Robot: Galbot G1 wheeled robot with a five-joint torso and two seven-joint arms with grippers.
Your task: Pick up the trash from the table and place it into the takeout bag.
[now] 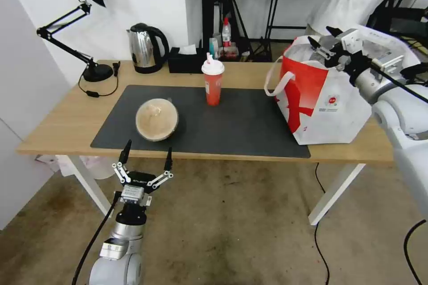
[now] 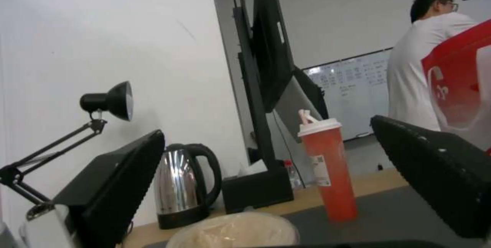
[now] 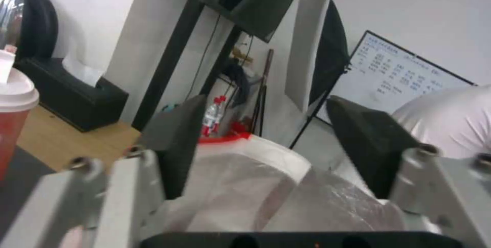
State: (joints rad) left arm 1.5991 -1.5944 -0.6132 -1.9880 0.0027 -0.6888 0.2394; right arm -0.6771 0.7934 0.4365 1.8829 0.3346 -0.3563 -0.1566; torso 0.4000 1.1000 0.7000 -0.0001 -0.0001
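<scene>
The left gripper (image 1: 147, 151) hangs just off the near edge of the table (image 1: 67, 120), below the mat (image 1: 240, 124), its fingers (image 1: 125, 151) spread wide and holding nothing. It points at the round bowl (image 1: 157, 119), which sits on the mat's near left part, a little beyond the fingertips and not touching them. In the left wrist view the same bowl's pale lid (image 2: 235, 230) shows low between the two dark pads (image 2: 122, 179), with the cup (image 2: 327, 167) standing farther back on the mat.

The right gripper (image 1: 324, 40) is raised over the mouth of the bag (image 1: 325, 107), at its far rim. Its fingers (image 1: 314, 43) are parted and grasp nothing. From the right wrist view the bag's white rim and silver lining (image 3: 307, 202) lie just under the open pads (image 3: 176, 140).

The bag stands upright at the mat's right end, partly on the mat and partly on bare wood, its strap (image 1: 272, 82) drooping toward the mat. The red cup (image 1: 213, 81) with its white lid stands upright on the mat's far middle, well apart from the bowl and the bag.

Behind the mat, along the table's far edge, stand a kettle (image 1: 145, 48) and a tissue box (image 1: 187, 60) side by side. A desk lamp (image 1: 84, 26) is at the far left corner.
</scene>
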